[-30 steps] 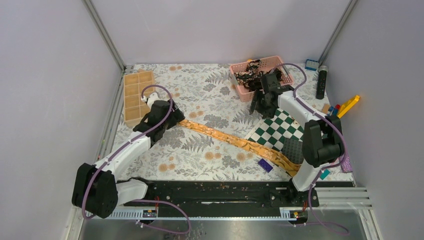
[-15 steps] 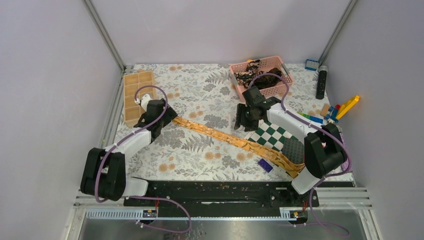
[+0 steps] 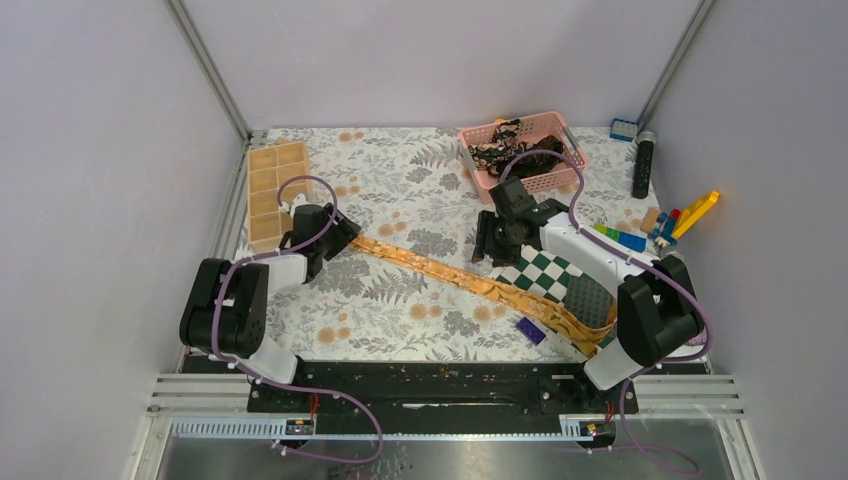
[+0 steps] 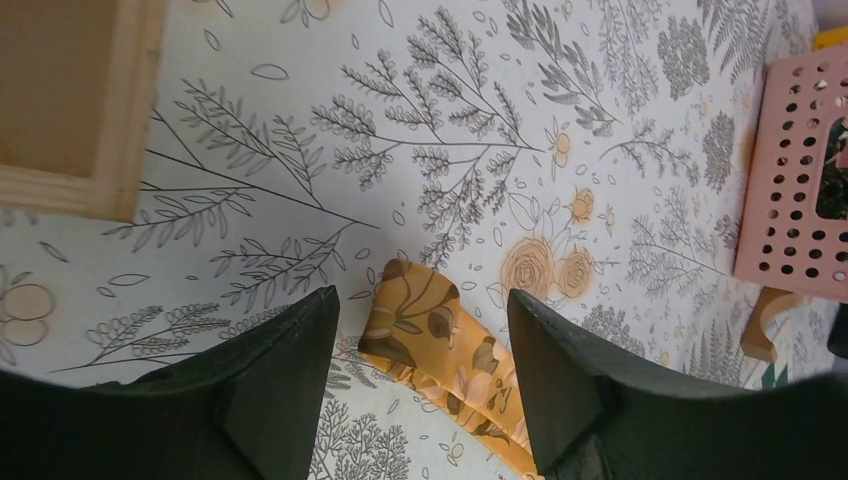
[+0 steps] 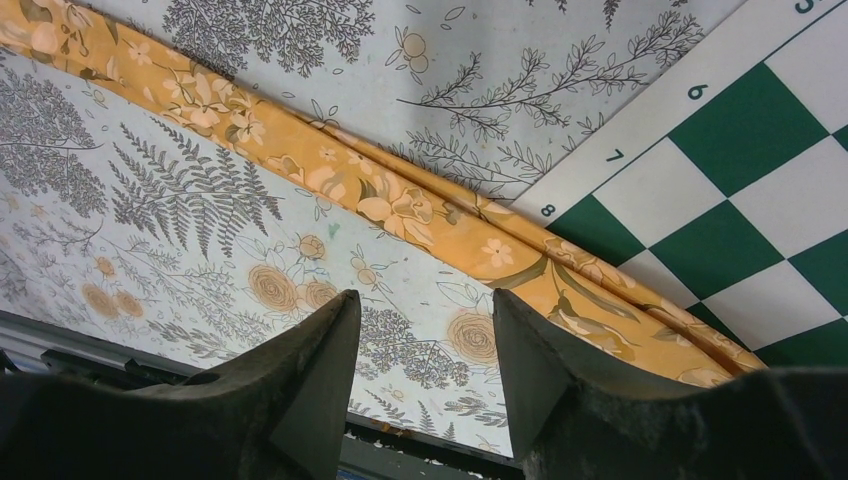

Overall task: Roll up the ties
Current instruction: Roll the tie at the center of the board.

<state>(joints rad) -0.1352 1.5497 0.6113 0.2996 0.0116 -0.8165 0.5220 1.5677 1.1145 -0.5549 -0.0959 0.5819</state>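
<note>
Left gripper: fingers apart, straddling the folded end of the golden tie with a gap on either side; nothing clamped.
Right gripper: fingers apart, hanging over the tie's middle stretch near the corner of the checkered board; holding nothing.
Where it lies: flat in one long diagonal on the flowered tablecloth, from just beside the wooden tray, over the board's near corner, down toward the right arm's base.
How it will handle: light, limp and slick, I'd say. The fabric shines, and a soft fold runs along it. It would likely slide on the cloth, and a roll would spring loose unless kept pinched.
Where to take hold: the folded end, across its width, right where the left fingers frame it; the other gripper could steady the strip further along.
Dark ties: heaped in the pink basket at the back, well apart from both grippers.
Hard to make out: the wide end disappears behind the right arm. How many dark ties are in the heap, I can't tell. Nor can I tell whether the left fingertips touch the cloth.
</note>
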